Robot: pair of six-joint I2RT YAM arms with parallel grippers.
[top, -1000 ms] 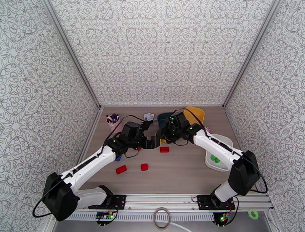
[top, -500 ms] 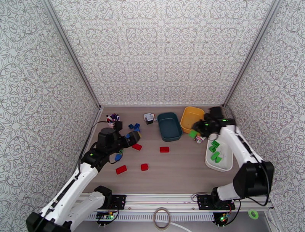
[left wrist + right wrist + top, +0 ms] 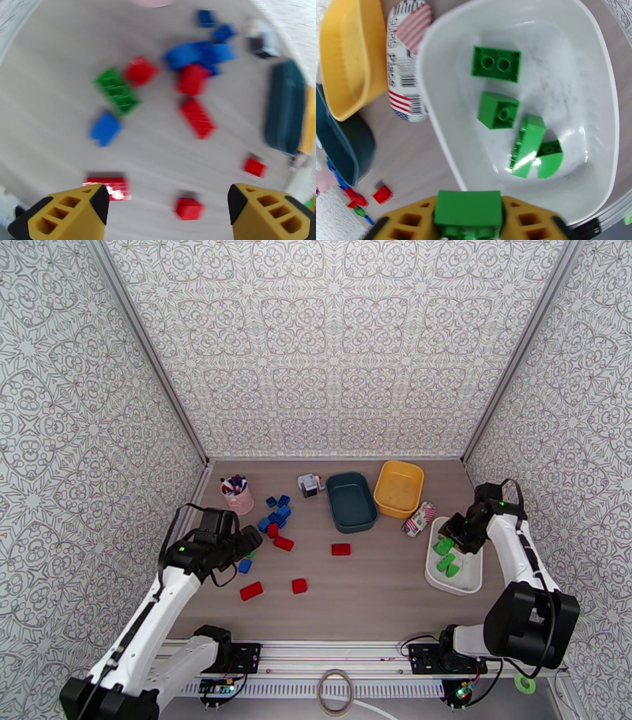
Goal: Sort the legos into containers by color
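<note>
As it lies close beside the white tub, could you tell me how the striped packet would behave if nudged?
The striped packet looks rounded and puffy, so it would probably give softly and might roll. Its glossy printed wrap suggests it is light and slippery. Lying by the rim of the white tub, it may skid along that.

pink pen cup (image 3: pixel 238 498), grey cube gadget (image 3: pixel 309 485), flag-striped packet (image 3: pixel 419 518)

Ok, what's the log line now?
left fingers: open, above loose bricks | right fingers: hold green brick above white tub | tub: four green bricks
</note>
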